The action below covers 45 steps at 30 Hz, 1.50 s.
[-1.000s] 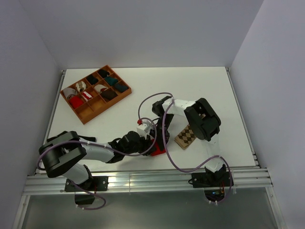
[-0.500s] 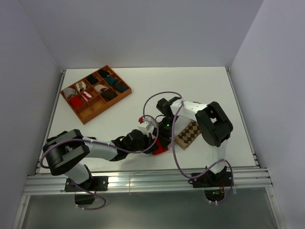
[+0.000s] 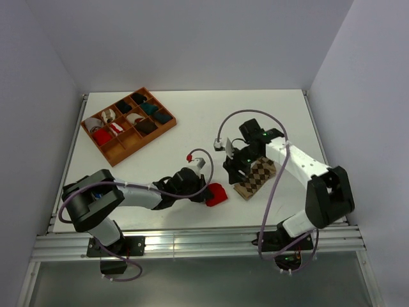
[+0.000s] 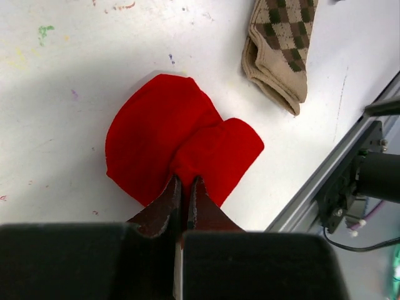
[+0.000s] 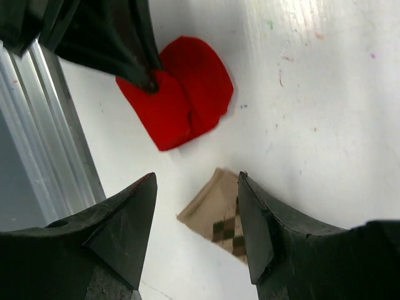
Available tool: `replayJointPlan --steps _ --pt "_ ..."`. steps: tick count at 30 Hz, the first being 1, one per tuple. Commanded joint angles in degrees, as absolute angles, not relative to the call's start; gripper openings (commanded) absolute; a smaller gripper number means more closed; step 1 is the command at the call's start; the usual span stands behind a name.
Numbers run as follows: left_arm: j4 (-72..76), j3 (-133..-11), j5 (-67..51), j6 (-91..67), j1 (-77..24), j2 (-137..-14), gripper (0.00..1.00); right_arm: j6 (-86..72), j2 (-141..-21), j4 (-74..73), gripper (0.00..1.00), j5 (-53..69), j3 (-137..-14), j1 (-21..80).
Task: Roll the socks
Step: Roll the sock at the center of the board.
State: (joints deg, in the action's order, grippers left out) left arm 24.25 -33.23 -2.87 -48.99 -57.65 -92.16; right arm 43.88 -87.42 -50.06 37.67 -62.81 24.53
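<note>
The red sock (image 3: 217,194) lies folded over on itself on the white table near the front edge, and no patch shows. My left gripper (image 3: 206,190) is shut on its near fold; in the left wrist view the fingertips (image 4: 173,185) pinch the red sock (image 4: 169,134). The tan-and-brown argyle sock (image 3: 257,177) lies flat just right of it, its cuff end (image 4: 278,69) close to the red one. My right gripper (image 3: 238,167) hovers open over that cuff, the jaws (image 5: 197,178) straddling the argyle sock (image 5: 215,215) without touching. The red sock (image 5: 187,94) lies beyond it.
A wooden compartment tray (image 3: 144,144) with several sock rolls stands at the back left. An aluminium rail (image 3: 192,240) runs along the table's near edge, close to the red sock (image 4: 325,181). White walls enclose the table on three sides.
My left gripper has shut on the red sock. My right gripper has opened, left the red sock and swung right to above the argyle sock.
</note>
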Motion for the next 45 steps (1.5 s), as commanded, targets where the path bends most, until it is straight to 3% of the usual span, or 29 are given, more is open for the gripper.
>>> replayJointPlan --steps 1,11,16,32,45 --pt "12.75 -32.08 -7.71 -49.13 -55.03 -94.22 0.0 46.05 -79.66 -46.51 0.62 36.57 -58.82 23.38" --pt "3.08 -38.57 -20.82 -45.97 -48.61 -98.78 0.0 48.25 -58.55 -35.08 0.65 29.54 -43.52 27.24" --pt "0.18 -42.09 -26.27 -44.39 -46.32 -103.35 0.0 47.55 -54.76 -26.64 0.65 20.84 -35.69 37.07" --pt "-6.15 -48.78 -32.69 -41.57 -43.42 -111.71 0.0 49.39 -59.5 -14.6 0.66 12.31 -29.1 52.02" --pt "-11.07 -52.99 -36.91 -38.76 -41.13 -114.87 0.0 50.89 -67.58 -7.83 0.65 7.03 -26.46 56.25"
